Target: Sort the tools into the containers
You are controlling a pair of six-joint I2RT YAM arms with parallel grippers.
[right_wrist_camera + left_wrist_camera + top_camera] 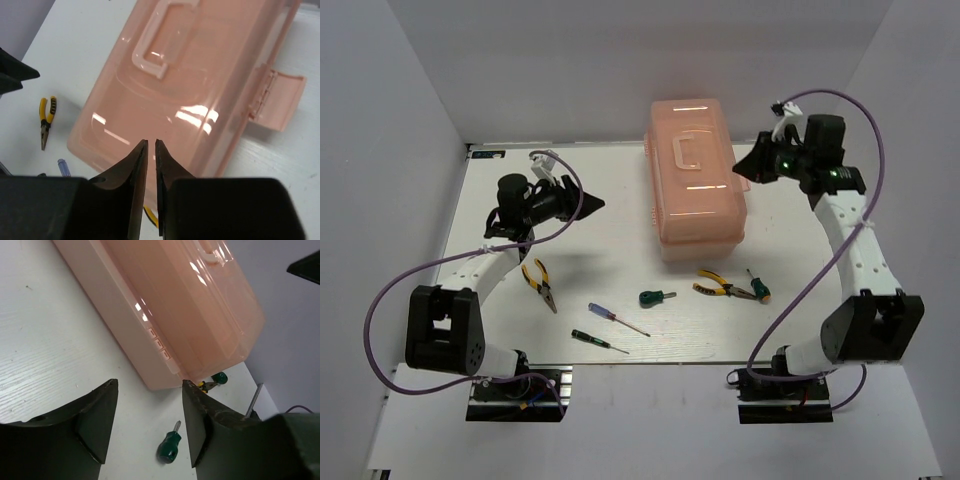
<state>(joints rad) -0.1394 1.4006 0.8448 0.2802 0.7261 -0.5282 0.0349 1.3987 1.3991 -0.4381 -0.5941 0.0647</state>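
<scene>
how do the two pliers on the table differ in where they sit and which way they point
Place: the left pliers lie alone by the left arm; the right pliers lie just before the toolbox, by a green driver. Pose: the left pliers' nose points toward the near edge; the right pliers lie crosswise. Both have yellow-and-black handles and lie outside the toolbox.

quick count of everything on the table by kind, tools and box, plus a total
yellow-handled pliers: 2
thin screwdrivers: 2 (one purple handle, one dark green)
stubby green drivers: 2
pink toolbox: 1
total: 7 (6 tools, 1 box)
</scene>
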